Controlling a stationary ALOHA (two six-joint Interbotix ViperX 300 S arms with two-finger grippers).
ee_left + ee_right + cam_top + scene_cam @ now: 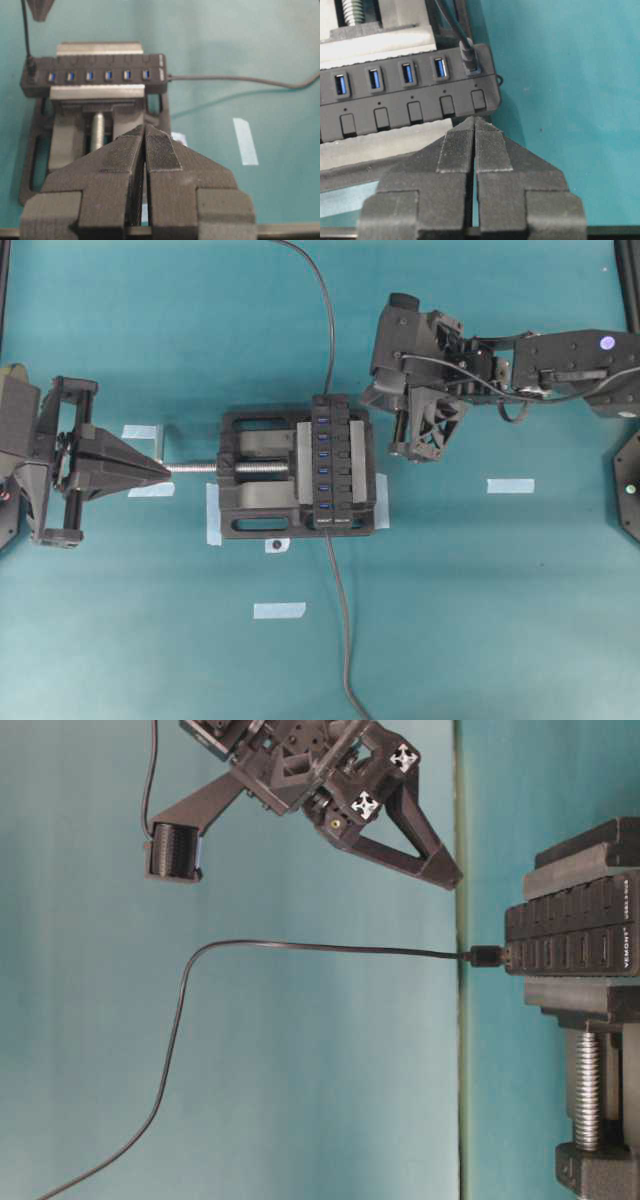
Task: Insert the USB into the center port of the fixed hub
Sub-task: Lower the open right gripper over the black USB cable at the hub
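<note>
The fixed hub (335, 462) is a black bar clamped in a vise, its row of blue sockets facing up. The USB (469, 56) stands plugged into the end socket of that row, and its thin cable (326, 320) runs off the far edge. The center port (323, 453) shows blue and unoccupied, as also in the left wrist view (90, 76). My right gripper (474, 120) (368, 396) is shut and holds nothing; it hovers just beside the USB's end of the hub, above it (450, 877). My left gripper (163, 469) is shut and holds nothing, at the vise screw's tip.
The black vise (255, 510) sits taped to the teal table, its silver screw (200, 468) and handle pointing at the left gripper. The hub's own lead (343, 640) runs to the near edge. Strips of pale tape (510, 485) lie around on the table.
</note>
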